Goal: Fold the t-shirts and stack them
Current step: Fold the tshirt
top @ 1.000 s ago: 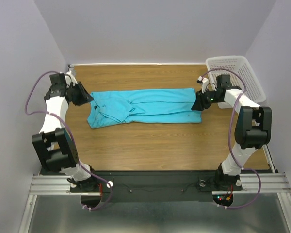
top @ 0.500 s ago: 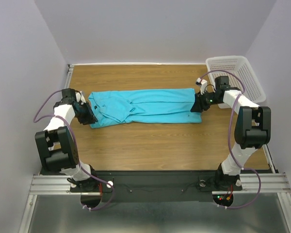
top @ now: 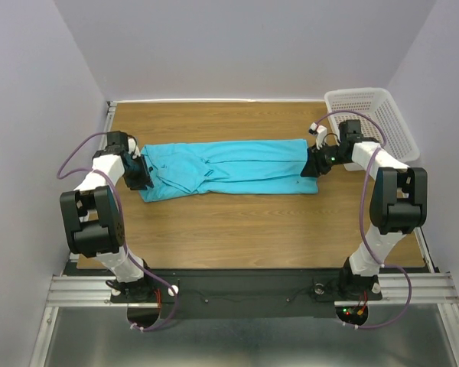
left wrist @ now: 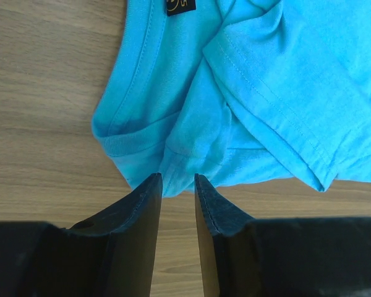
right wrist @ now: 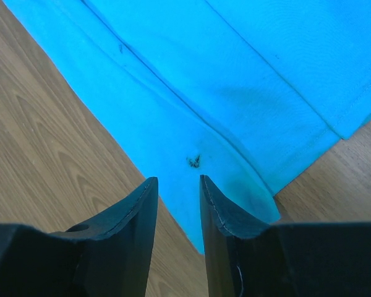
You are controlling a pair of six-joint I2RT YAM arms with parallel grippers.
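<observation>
**Left gripper repositioned at the collar end; no grasp yet**

Fingers: The left fingers (left wrist: 142, 210) stand slightly parted. Bare wood shows through the narrow gap and nothing is pinched. Their tips meet the edge of the turquoise t-shirt (left wrist: 247, 93) just below the neck rib (left wrist: 136, 80); I cannot tell whether they touch it or stop just short. The right fingers (right wrist: 136, 210) show the same narrow gap over the hem corner at the opposite end. The cloth lies flat beneath them, with none gathered between.

Change: Over the last second the left gripper (top: 143, 174) has moved a short way down to the near corner of the collar end. It has then eased slightly back in along that edge. The right gripper (top: 315, 162) has held its place. The t-shirt has not shifted. It lies as a long lengthwise-folded band across the middle of the table (top: 237, 229), close to the white basket (top: 375, 115) at the far right corner.

Meaning: I judge that both ends are being lined up for the crosswise fold, with pick-up still pending.

Pose: Both wrists sit low. The left arm reaches inward from the left edge and the right arm from the right.
</observation>
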